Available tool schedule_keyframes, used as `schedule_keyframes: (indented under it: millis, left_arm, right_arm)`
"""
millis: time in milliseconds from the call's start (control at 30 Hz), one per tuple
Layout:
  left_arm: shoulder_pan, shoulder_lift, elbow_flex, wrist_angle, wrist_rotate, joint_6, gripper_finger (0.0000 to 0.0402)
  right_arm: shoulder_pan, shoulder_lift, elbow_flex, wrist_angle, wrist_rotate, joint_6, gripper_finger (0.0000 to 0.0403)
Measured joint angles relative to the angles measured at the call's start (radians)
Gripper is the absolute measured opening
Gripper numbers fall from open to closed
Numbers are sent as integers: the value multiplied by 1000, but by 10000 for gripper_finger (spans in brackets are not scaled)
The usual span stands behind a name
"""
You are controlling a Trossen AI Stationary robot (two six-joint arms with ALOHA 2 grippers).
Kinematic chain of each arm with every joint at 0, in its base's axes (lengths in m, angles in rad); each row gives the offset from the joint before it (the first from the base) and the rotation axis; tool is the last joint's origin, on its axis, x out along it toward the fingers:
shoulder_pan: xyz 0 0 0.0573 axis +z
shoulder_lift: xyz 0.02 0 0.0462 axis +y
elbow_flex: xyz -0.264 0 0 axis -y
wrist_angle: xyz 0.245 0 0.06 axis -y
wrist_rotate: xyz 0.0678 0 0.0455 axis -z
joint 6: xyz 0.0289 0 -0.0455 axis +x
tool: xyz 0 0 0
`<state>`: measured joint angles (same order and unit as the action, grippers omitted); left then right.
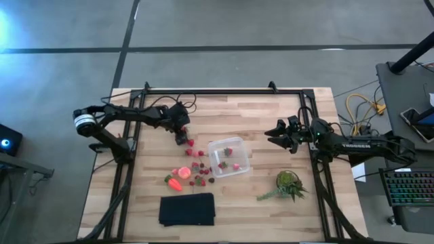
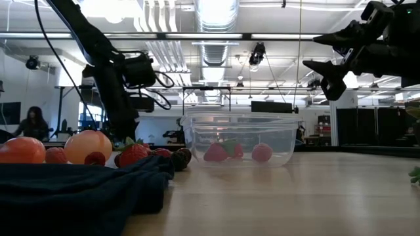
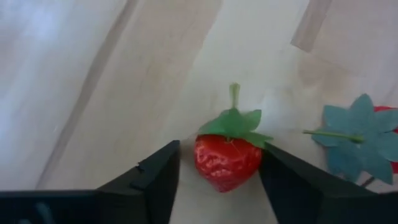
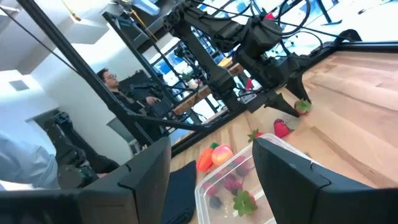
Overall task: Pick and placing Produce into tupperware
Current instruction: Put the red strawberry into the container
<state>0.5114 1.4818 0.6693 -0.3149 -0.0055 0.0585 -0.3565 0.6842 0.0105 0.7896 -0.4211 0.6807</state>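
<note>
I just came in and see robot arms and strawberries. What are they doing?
The left gripper is down on the table with its open fingers around a strawberry, ready to grab it. The clear tupperware already holds a few pieces. More produce lies beside it. The right gripper waits open above the table.
</note>
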Motion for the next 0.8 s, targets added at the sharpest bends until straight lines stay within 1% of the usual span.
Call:
schedule_keyframes:
  millis: [100, 233, 333, 467, 633, 700, 800]
  left_arm:
    - [0, 0, 0, 0, -6, 0, 148]
    - [0, 1, 1, 1, -7, 0, 118]
    - [0, 2, 2, 4, -7, 0, 111]
    - [-1, -12, 22, 12, -7, 0, 114]
    - [-3, -89, 131, 20, 0, 1, 114]
    - [-3, -123, 184, 27, 63, 1, 114]
    - [-15, -138, 253, 28, 233, 0, 114]
  right_arm:
    - [0, 0, 0, 0, 4, 0, 219]
    - [0, 0, 0, 0, 4, 5, 219]
    - [0, 0, 0, 0, 4, 11, 219]
    - [0, 0, 0, 0, 4, 14, 219]
    - [0, 0, 0, 0, 4, 19, 219]
    - [0, 0, 0, 0, 4, 19, 219]
    - [0, 0, 1, -15, 3, 19, 219]
